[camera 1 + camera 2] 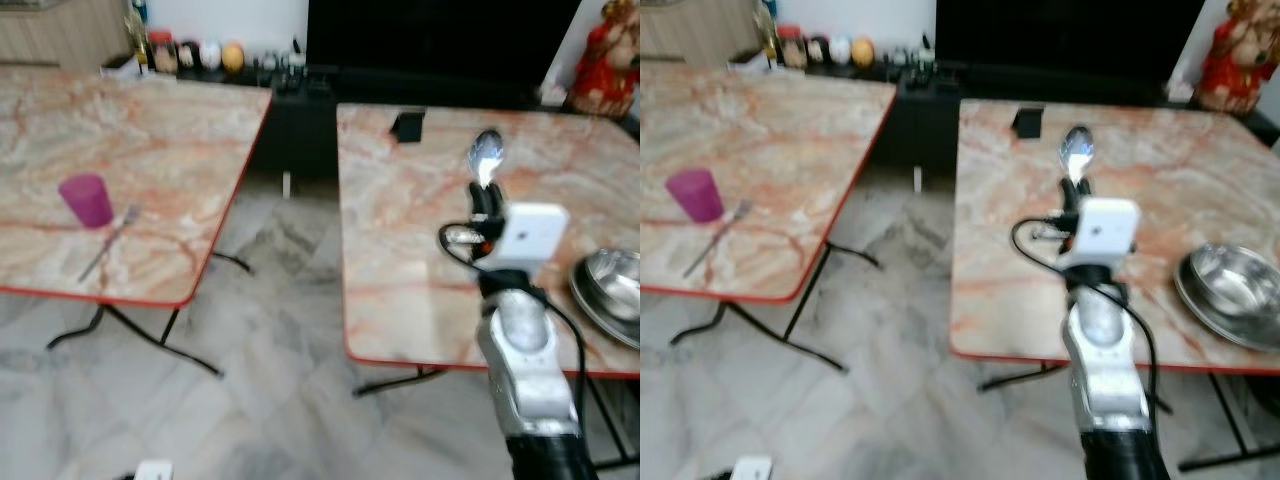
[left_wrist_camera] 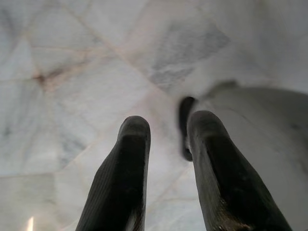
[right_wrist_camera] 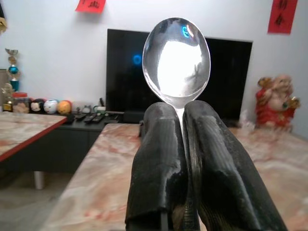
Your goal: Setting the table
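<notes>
Two marble-patterned tables with red edging stand side by side with a gap of grey floor tile between them. The head views are soft with blur, so fine detail is unreliable.

Right gripper [image 3: 179, 144]: raised over the right table [image 1: 400, 260], fingers pressed together on the neck of a metal spoon [image 3: 176, 67]. The bowl of the spoon stands upright above the fingertips; its handle is hidden between the fingers. In the head views the spoon [image 1: 1076, 150] shows above the white wrist housing of the silver arm.

Left gripper [image 2: 166, 144]: hangs low, pointing at the tiled floor, its two fingers [image 2: 125, 178] apart with nothing between them. A pale rounded shape beside them is too blurred to identify.

Right table: a steel bowl [image 1: 612, 290] sits near the middle of its front edge, partly cut off by the frame. A small dark object [image 1: 407, 126] near the far edge cannot be made out.

Left table [image 1: 150, 150]: a purple cup [image 1: 87, 199] stands upright near the front edge, with a fork [image 1: 108, 243] lying just beside it on the robot's right, touching or apart I cannot tell.

Behind the tables: a dark television [image 3: 125, 72], a low black cabinet with jars and round objects, indistinct, and a red figurine [image 3: 274, 101] at far right.
</notes>
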Available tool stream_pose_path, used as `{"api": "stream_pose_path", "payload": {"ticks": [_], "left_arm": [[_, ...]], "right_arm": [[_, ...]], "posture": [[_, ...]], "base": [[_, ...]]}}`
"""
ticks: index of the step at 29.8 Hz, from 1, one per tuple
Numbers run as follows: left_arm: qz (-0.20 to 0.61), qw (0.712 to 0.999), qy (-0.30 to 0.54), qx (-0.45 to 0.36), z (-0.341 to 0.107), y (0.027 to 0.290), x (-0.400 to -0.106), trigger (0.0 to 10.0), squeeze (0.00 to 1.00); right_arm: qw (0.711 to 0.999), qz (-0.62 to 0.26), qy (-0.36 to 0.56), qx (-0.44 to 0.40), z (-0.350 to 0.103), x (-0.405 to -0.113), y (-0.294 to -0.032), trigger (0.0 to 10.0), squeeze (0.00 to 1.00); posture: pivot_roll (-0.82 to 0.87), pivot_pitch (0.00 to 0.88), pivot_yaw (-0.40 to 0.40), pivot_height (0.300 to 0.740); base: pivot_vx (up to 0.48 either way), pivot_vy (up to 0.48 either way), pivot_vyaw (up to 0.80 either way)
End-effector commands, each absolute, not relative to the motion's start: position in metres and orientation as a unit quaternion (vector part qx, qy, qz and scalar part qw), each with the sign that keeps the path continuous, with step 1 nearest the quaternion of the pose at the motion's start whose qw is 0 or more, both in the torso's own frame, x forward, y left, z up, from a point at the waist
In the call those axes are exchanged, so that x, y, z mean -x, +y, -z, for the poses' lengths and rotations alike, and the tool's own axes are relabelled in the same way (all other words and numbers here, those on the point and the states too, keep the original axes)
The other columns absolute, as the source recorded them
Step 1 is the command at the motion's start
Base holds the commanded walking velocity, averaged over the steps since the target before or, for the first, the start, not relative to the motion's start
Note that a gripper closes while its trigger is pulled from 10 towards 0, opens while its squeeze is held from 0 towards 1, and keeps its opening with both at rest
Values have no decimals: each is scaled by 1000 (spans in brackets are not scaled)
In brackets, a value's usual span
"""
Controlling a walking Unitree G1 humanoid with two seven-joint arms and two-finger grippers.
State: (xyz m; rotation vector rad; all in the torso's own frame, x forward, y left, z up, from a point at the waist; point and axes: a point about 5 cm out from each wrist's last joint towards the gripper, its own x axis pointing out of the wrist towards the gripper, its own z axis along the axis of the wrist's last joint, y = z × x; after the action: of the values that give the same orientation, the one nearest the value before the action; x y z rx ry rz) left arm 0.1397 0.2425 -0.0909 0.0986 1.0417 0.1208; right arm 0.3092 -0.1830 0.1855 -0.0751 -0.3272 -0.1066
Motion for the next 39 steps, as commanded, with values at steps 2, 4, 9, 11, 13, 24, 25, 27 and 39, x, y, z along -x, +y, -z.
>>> {"api": "stream_pose_path", "payload": {"ticks": [2,4,9,11,13,24,25,27,39], "left_arm": [[-55,860,504,-57,91,246,-137,10000,0],[-54,860,503,-58,91,246,-137,10000,0],[-52,861,503,-58,91,246,-137,10000,0],[-52,861,503,-59,91,246,-137,10000,0],[-51,861,503,-59,91,246,-137,10000,0],[-53,861,502,-58,90,247,-138,10000,0],[-53,861,502,-58,90,247,-138,10000,0],[-53,861,502,-58,90,247,-138,10000,0],[-55,861,503,-57,91,247,-137,10000,0]], "right_arm": [[984,41,-170,33,-190,-310,-175,10000,0],[984,41,-170,33,-190,-311,-175,10000,0],[984,46,-170,33,-190,-311,-177,10000,0],[984,47,-170,33,-190,-311,-178,10000,0],[984,48,-169,33,-190,-312,-178,10000,0],[983,58,-168,34,-191,-313,-182,10000,0],[983,59,-168,34,-191,-313,-182,10000,0],[984,58,-167,36,-191,-313,-183,10000,0],[984,60,-163,39,-189,-314,-185,10000,0]], "posture": [[72,0,-70,715],[72,0,-70,715],[71,0,-65,715],[71,0,-65,715],[70,0,-64,715],[71,0,-62,715],[71,0,-62,715],[70,0,-61,715],[70,0,-60,715]], "base": [[0,-334,0],[0,-334,0],[0,-334,0],[0,-334,0],[0,-334,0],[0,-334,0],[0,-334,0],[0,-334,0],[0,-271,0]]}}
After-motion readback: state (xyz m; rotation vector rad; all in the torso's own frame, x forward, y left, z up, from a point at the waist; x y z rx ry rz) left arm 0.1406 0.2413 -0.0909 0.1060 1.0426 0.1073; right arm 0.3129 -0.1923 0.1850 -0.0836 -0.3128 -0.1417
